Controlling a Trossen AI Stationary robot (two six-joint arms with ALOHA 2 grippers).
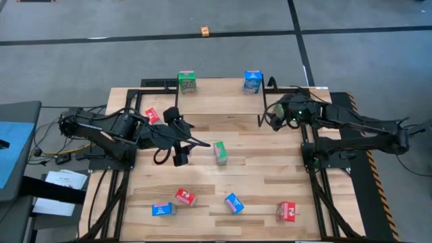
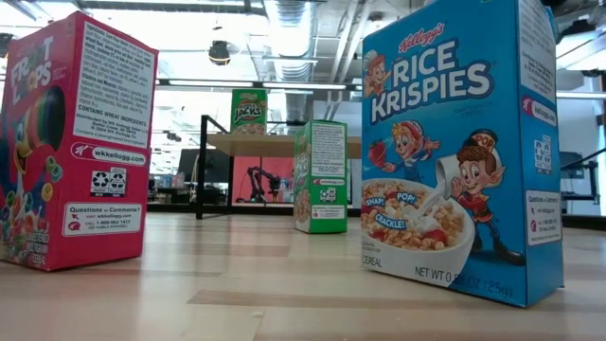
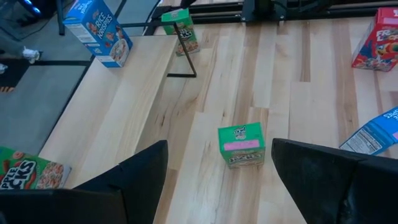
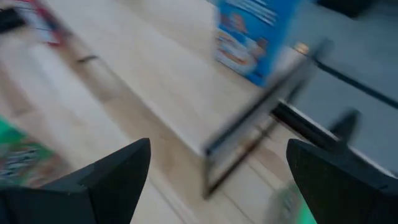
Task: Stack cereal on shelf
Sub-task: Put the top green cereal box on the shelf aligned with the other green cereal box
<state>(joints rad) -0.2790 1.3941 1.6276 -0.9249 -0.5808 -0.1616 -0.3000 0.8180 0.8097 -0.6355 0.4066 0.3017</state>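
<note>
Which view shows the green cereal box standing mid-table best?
The left wrist view: the green box stands upright, fully visible ahead of the open left pincer. The high view shows it small, from above. The low view shows a side panel. The right wrist view is too blurred to identify it.

In the low view, the blue box (image 2: pixel 462 142) at 3 o'clock reads "Kellogg's RICE KRISPIES", "SNAP! CRACKLE! POP!", "CEREAL", "NET WT". The red box (image 2: pixel 71 142) at 9 o'clock reads "CONTAINS WHEAT INGREDIENTS", "wkkellogg.com", "Questions or Comments?". The far green box (image 2: pixel 249 111) reads "JACKS".
</note>
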